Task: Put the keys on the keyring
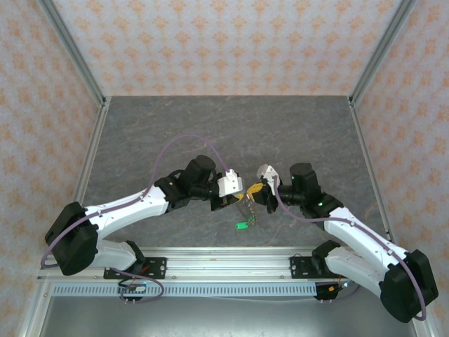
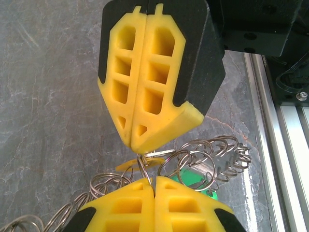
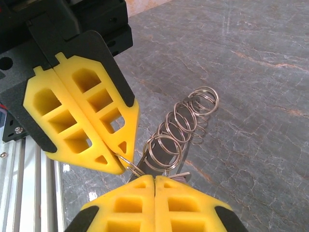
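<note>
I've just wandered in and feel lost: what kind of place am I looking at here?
Probably a robot test booth, not a home: two robot arms bolted to a metal rail, a grey tabletop, and patterned walls in a metal frame.

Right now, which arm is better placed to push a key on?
Probably right: the left gripper is shut on the keyring, steadying it; the right gripper, shut, sits at the tan key.

The flat stone-look table top [image 1: 210,126] is grey with pale marble veins. The walls [image 1: 231,42] are cream with an orange flower pattern. The left gripper [image 2: 153,180] and the right gripper [image 3: 154,178] have yellow fingers with black backs. The keyring [image 3: 178,130] of linked wire rings is silver, and its small plastic tag [image 1: 243,225] is bright green.
</note>
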`<state>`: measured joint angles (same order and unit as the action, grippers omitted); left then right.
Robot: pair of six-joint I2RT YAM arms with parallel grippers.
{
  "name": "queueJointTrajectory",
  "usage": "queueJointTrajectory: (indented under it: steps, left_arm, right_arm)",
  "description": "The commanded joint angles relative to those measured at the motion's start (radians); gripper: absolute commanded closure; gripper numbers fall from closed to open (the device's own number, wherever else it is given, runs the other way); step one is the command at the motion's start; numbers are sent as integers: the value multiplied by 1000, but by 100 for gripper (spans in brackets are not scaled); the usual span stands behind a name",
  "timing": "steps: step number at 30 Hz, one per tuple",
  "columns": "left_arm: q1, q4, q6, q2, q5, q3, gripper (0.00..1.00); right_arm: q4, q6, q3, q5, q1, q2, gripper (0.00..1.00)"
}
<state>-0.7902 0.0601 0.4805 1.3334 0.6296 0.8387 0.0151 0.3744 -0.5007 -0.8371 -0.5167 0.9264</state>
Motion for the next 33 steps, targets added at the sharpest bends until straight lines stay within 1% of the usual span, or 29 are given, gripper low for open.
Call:
queueJointTrajectory:
  steps: [1, 3, 4, 8, 11, 14, 17, 20, 22, 26, 33]
  left_arm:
    - [-7, -48, 3, -39, 38, 14, 100]
    - [-7, -55, -3, -35, 35, 12, 100]
    - [-6, -60, -5, -34, 32, 9, 100]
    - [-7, -72, -16, -26, 25, 3, 100]
    - [-7, -86, -26, -18, 22, 1, 100]
    - [-7, -100, -37, -13, 27, -1, 100]
    - [-7, -122, -49, -9, 34, -5, 100]
    - [-7, -132, -55, -7, 45, -3, 100]
    - [-7, -135, -58, -4, 51, -1, 100]
    - [-6, -137, -62, -1, 68, 0, 100]
    - [-7, -150, -72, -1, 79, -6, 100]
  right_arm:
    - [10, 26, -14, 77, 4, 5, 89]
    - [15, 38, -7, 89, 4, -3, 82]
    - [21, 47, -7, 98, 4, -8, 80]
    - [57, 123, -2, 126, 4, -49, 77]
    - [53, 152, 13, 167, 4, -95, 75]
    - [105, 208, -2, 168, 4, -126, 76]
    - [103, 221, -3, 98, 4, -140, 77]
    - [22, 186, 16, 8, 4, -134, 80]
    - [-25, 164, 27, -26, 4, -127, 80]
    - [-61, 159, 29, -30, 4, -123, 82]
    - [-26, 194, 21, -40, 4, -108, 84]
